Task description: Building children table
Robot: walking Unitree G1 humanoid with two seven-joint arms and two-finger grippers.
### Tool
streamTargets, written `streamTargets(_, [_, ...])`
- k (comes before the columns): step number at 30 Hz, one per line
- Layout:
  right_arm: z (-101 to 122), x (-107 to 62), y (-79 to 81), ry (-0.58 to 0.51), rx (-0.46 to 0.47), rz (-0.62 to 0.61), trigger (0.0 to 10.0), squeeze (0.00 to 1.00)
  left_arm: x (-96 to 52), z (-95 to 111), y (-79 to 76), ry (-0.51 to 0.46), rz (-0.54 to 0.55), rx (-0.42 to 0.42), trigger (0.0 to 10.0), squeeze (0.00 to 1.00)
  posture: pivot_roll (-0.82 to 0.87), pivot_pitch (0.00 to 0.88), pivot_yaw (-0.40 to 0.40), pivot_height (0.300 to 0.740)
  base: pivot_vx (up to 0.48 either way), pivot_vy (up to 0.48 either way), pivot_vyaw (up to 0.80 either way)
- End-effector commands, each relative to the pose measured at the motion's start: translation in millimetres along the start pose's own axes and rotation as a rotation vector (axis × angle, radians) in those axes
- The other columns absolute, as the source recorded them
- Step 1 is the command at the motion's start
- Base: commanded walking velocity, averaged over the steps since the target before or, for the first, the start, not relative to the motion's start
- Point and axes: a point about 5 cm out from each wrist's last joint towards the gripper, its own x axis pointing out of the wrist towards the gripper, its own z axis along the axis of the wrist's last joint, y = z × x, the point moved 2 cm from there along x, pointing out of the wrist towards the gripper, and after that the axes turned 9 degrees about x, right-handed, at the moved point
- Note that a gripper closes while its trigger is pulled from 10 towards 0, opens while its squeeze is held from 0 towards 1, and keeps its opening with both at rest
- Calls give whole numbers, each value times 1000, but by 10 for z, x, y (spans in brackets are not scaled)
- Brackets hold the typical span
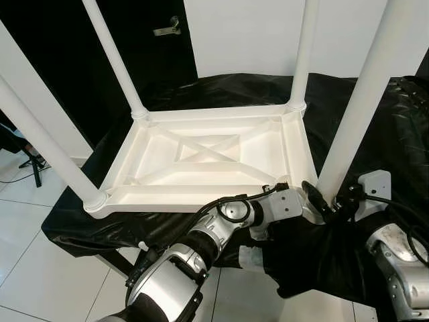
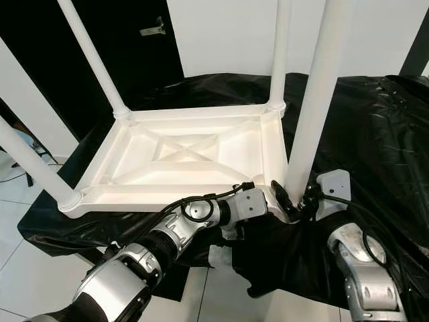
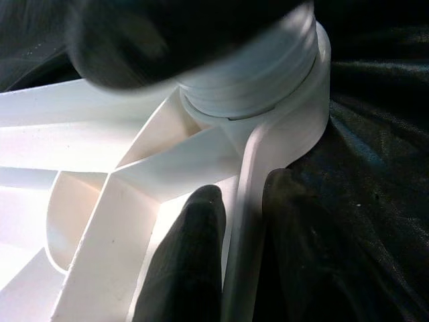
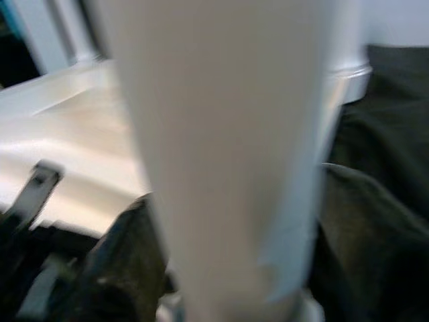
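Note:
A white plastic children's table (image 1: 201, 151) lies upside down on a black cloth, with its legs pointing up. My left gripper (image 1: 284, 188) is at the table's near right corner. In the left wrist view its two black fingers (image 3: 194, 255) straddle the raised rim (image 3: 244, 221) and are shut on it, just below the leg socket (image 3: 268, 74). My right gripper (image 1: 332, 200) sits at the base of the near right leg (image 1: 365, 100), one black finger on each side of it. That leg (image 4: 228, 154) stands close and blurred in the right wrist view.
The black cloth (image 1: 375, 121) covers a low surface that ends just in front of me, over white floor tiles (image 1: 40, 268). The other legs (image 1: 114, 60) (image 1: 305, 47) (image 1: 40, 134) rise steeply. A dark door with a handle (image 1: 166, 28) is behind, and a stand's foot (image 1: 33, 164) is at left.

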Motion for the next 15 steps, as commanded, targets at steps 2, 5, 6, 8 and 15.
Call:
streamTargets(2, [-23, 36, 43, 24, 19, 71, 0, 0, 25, -369, -396, 190, -28, -108, 10000, 0, 10, 0, 97, 740, 0, 0, 0])
streamTargets(5, [-27, 44, 31, 38, 22, 93, 0, 0, 22, -372, -387, 191, -24, -109, 10000, 0, 14, 0, 94, 740, 0, 0, 0])
streamTargets(6, [-27, 44, 31, 38, 22, 93, 0, 0, 22, -372, -387, 191, -24, -109, 10000, 0, 14, 0, 94, 740, 0, 0, 0])
streamTargets(8, [-70, 46, 8, 64, 31, 102, 0, 0, 18, -375, -375, 192, -18, -110, 10000, 0, 17, 0, 93, 740, 0, 0, 0])
streamTargets(15, [-147, 13, 76, 79, 77, 76, 0, 0, 15, -381, -382, 193, -20, -110, 10000, 0, 13, 0, 96, 740, 0, 0, 0])
